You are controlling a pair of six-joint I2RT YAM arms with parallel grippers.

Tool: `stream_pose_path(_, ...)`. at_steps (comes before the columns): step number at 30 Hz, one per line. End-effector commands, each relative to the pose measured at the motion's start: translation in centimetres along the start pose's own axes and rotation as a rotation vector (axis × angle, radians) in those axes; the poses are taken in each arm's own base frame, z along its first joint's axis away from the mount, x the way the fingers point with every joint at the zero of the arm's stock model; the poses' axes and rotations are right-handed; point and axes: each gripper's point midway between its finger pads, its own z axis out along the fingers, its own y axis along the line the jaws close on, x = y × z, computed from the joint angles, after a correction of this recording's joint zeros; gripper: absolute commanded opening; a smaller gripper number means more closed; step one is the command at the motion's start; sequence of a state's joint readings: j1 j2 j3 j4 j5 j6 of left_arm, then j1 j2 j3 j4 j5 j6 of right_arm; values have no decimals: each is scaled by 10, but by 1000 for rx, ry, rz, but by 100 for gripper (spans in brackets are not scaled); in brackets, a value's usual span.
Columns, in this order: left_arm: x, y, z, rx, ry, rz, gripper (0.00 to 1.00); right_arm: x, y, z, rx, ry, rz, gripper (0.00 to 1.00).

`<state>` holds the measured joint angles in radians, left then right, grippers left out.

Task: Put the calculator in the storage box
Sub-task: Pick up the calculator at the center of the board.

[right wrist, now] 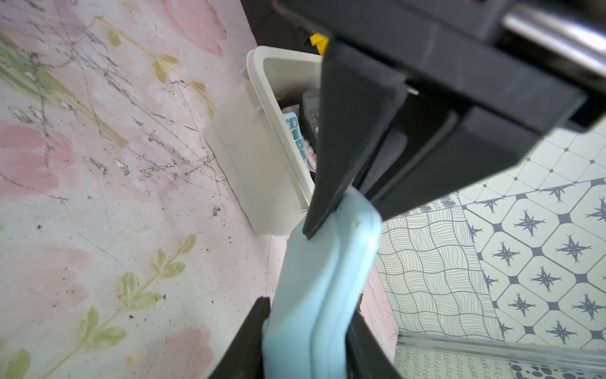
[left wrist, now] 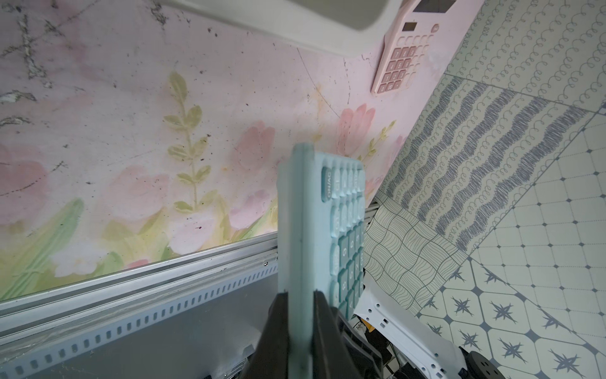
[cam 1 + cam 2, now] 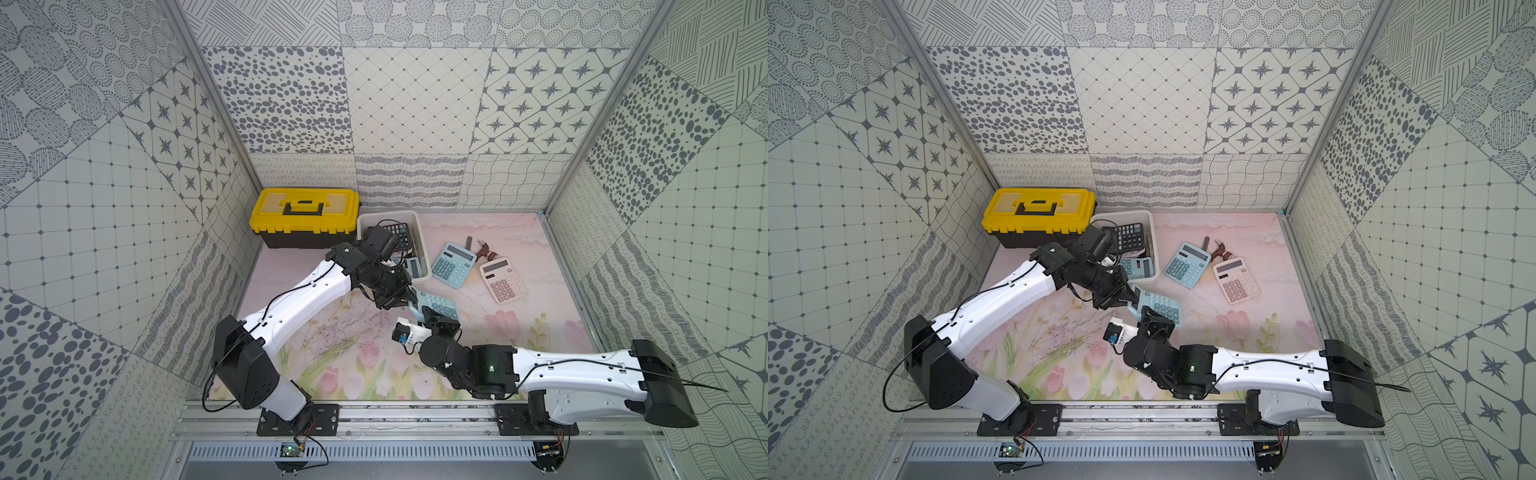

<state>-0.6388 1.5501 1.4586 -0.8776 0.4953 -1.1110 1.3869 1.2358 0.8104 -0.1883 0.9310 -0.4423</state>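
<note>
A light blue calculator (image 3: 442,306) (image 3: 1162,306) hangs above the floral mat, just in front of the storage box (image 3: 422,243) (image 3: 1155,249), an off-white open tub. My left gripper (image 3: 409,300) (image 2: 300,293) is shut on one end of the calculator (image 2: 314,213). My right gripper (image 3: 432,315) (image 1: 308,308) has the other end of the calculator (image 1: 324,262) between its fingers, which lie against both faces. In the right wrist view the left gripper's black fingers (image 1: 341,147) clamp the far end, with the storage box (image 1: 259,154) behind them.
The tub holds a black calculator (image 3: 397,232) and a blue one (image 3: 414,266). A yellow-lidded black toolbox (image 3: 305,220) stands left of it. To the right, a teal calculator (image 3: 453,266), a pink calculator (image 3: 503,280) and small tools (image 3: 484,248) lie on the mat.
</note>
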Motion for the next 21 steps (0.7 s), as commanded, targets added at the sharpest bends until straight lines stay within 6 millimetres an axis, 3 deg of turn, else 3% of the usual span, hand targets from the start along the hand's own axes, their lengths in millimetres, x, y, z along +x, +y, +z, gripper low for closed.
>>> stream_pose_path(1, 7, -22, -6, 84, 24, 100, 0, -27, -16, -4, 36, -80, 199, 51)
stream_pose_path(4, 0, -23, -11, 83, -15, 105, 0, -22, -14, -5, 31, -70, 223, 75)
stream_pose_path(11, -30, -27, -42, 92, -185, 146, 0, 3, -20, -17, 14, -62, 387, 97)
stream_pose_path(21, -93, -9, -105, -33, -549, 221, 0, 52, -32, -27, -69, -21, 771, 97)
